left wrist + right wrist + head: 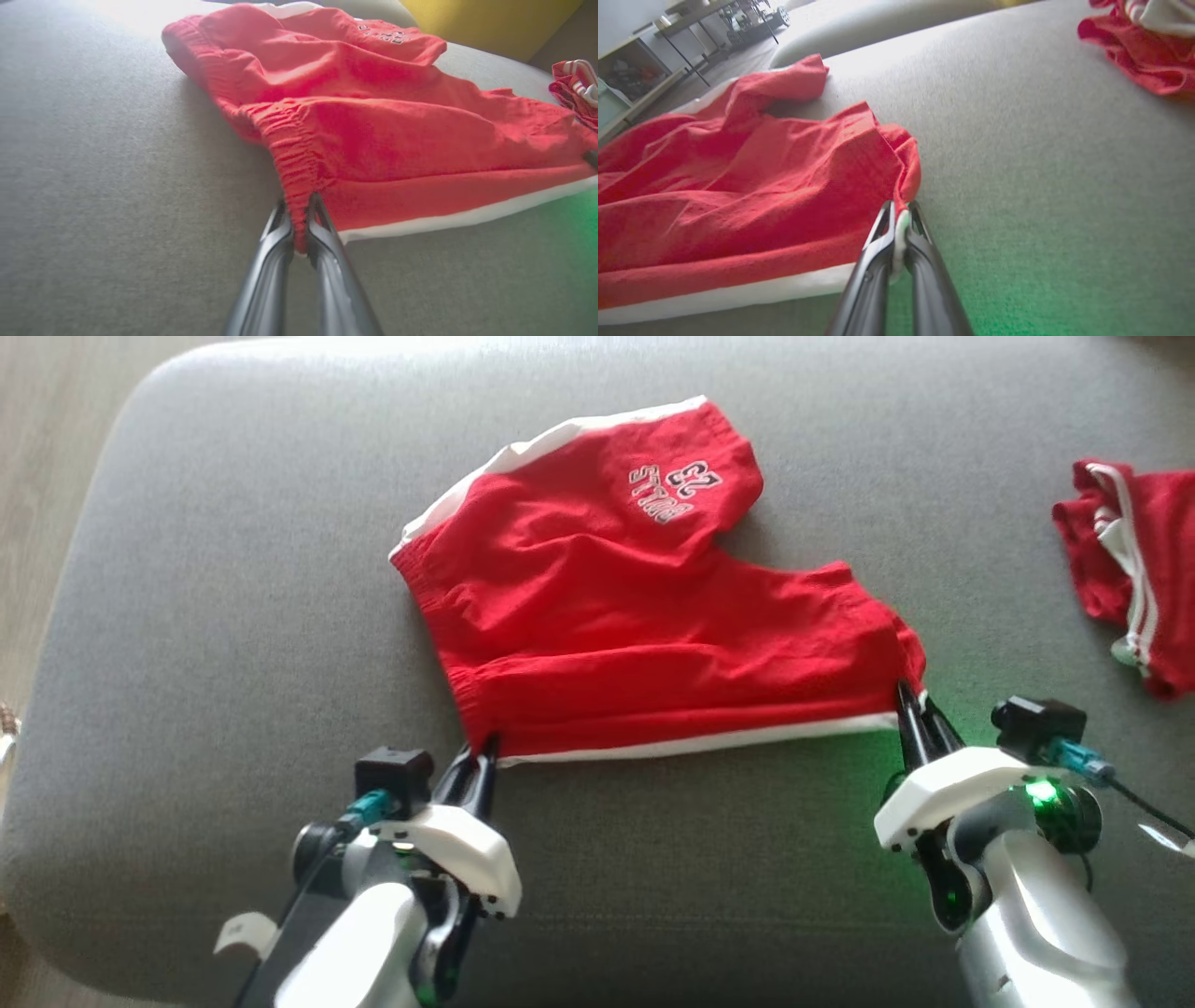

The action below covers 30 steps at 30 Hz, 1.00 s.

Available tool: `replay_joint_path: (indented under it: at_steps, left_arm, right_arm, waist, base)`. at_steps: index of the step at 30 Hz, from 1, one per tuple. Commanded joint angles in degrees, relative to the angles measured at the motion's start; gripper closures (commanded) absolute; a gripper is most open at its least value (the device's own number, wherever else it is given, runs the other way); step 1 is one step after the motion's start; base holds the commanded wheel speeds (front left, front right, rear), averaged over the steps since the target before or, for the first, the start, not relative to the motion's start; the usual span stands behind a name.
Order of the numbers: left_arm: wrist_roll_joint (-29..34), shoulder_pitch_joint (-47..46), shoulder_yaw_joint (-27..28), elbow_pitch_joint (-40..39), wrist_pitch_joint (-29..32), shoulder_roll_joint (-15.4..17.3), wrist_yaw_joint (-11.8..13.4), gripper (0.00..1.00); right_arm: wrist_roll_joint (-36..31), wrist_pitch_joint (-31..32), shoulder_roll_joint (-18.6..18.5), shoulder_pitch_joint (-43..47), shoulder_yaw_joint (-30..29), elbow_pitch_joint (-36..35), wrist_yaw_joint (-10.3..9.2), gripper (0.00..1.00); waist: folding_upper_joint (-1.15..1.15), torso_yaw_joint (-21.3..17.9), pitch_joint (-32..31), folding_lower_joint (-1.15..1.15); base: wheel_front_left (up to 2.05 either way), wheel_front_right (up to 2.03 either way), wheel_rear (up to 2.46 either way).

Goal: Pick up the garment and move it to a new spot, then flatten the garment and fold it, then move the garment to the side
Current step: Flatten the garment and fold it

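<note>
Red shorts (pixel 635 607) with white side stripes and a printed logo lie spread on the grey cushion (pixel 233 616). My left gripper (pixel 484 747) is shut on the near waistband corner of the shorts (pixel 373 140), the elastic pinched between its fingers (pixel 273 252). My right gripper (pixel 910 700) is shut on the near leg-hem corner of the shorts (pixel 761 186), where the white stripe ends between its fingers (pixel 924 252). The near edge with the white stripe runs taut between both grippers.
A second red garment with white trim (pixel 1134 569) lies crumpled at the cushion's right edge, also seen as red cloth (pixel 1143 46) in the right wrist view. Bare floor (pixel 47 429) lies beyond the cushion's left edge. A yellow surface (pixel 490 18) stands behind.
</note>
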Motion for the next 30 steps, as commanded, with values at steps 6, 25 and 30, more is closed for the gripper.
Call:
replay_joint_path:
  at_steps: [6,25,30]
  left_arm:
    - [-3.46,-2.44,4.36,-7.01,3.57,3.81,-1.21,1.0]
    - [-21.8,-14.44,15.23,-37.67,31.02,10.7,0.56,1.0]
    - [-25.94,-17.46,17.14,-40.45,36.49,10.91,2.75,1.0]
  right_arm:
    - [5.25,-0.37,0.31,-3.44,4.03,-7.01,-0.01,1.0]
    - [7.61,9.71,0.31,-13.48,0.16,-34.79,-0.01,1.0]
    - [6.49,13.87,0.31,-15.79,-1.65,-39.39,-0.01,1.0]
  waist:
    - [0.0,-1.05,-3.83,0.0]
    - [0.0,-4.18,-9.39,0.0]
    - [0.0,-5.35,-6.41,0.0]
  base:
    - [0.0,0.0,0.0]
    - [0.0,0.0,0.0]
    - [0.0,0.0,0.0]
